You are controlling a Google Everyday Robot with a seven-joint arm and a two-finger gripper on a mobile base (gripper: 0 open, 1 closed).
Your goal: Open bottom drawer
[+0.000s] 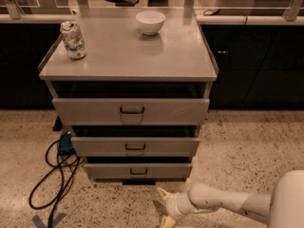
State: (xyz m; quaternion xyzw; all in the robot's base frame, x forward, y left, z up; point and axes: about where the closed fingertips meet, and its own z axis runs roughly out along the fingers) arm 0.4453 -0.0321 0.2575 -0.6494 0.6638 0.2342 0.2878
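Under the desk's (142, 56) front edge, lowest of three drawer fronts, the bottom drawer (166, 171) is sitting just above the floor (247, 146), with its small black handle (138, 171) at the centre. I am holding the gripper (164, 207) low over the floor, below and slightly right of that handle, near the drawer front but not touching it. Its two pale fingers (164, 194) are standing apart, gripping nothing. The drawer's long axis is running left to right, parallel to the desk's front edge, and its front is facing the camera. A can (73, 40) is standing near the desk's left edge, and a white bowl (150, 22) near its back edge.
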